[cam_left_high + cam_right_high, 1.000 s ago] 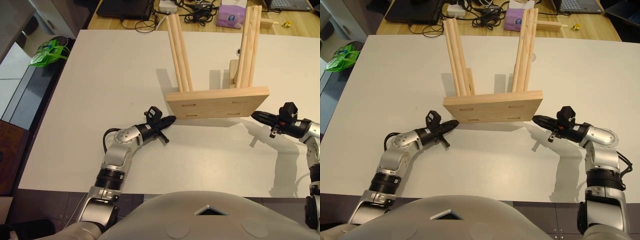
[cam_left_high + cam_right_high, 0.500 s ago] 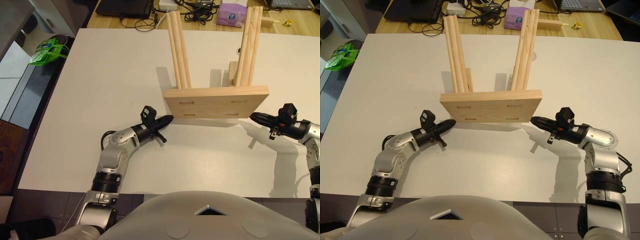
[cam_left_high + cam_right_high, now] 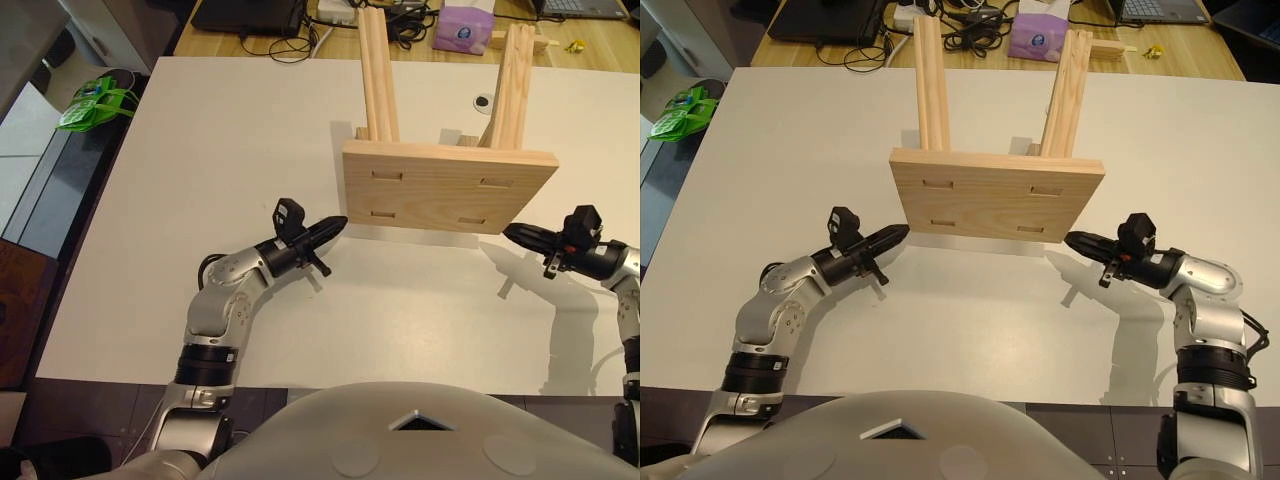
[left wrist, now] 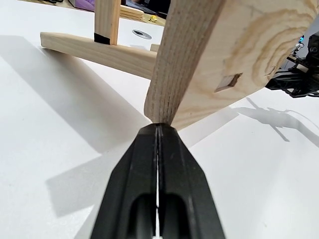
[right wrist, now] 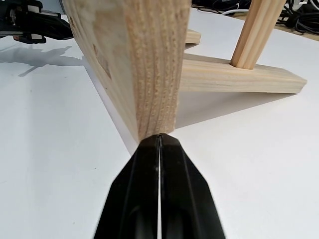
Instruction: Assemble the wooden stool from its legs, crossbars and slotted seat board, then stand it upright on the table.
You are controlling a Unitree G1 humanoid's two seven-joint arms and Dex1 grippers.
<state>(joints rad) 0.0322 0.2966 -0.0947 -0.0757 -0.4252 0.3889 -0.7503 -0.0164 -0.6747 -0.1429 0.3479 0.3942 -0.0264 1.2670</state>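
Stool (image 3: 445, 188) tipped on its side at the far middle of the counter (image 3: 200, 160); seat (image 3: 450, 190) nearly upright, four slots facing the head camera; legs (image 3: 378, 75) pointing away toward the far edge.

From the head views, both lower corners of the seat flanked by the arms; left gripper (image 3: 335, 224) at the near-left corner, right gripper (image 3: 512, 232) at the near-right corner.

From the left wrist view, left gripper fingers (image 4: 174, 164) pressed flat together, tip meeting the seat's lower corner (image 4: 164, 107); a lower leg (image 4: 99, 52) running low along the counter, crossbar (image 4: 107, 20) rising from it; the other gripper seen past the seat.

From the right wrist view, right gripper fingers (image 5: 172, 179) likewise closed to a thin seam, tip right under the seat's edge (image 5: 154, 74); cannot tell whether the lower leg (image 5: 239, 74) touches the counter.

White counter with a round grommet (image 3: 484, 100) between the legs; beyond it a wooden desk (image 3: 600, 40) with cables (image 3: 400, 20) and a tissue box (image 3: 462, 25); green bag (image 3: 92, 105) off the left side.
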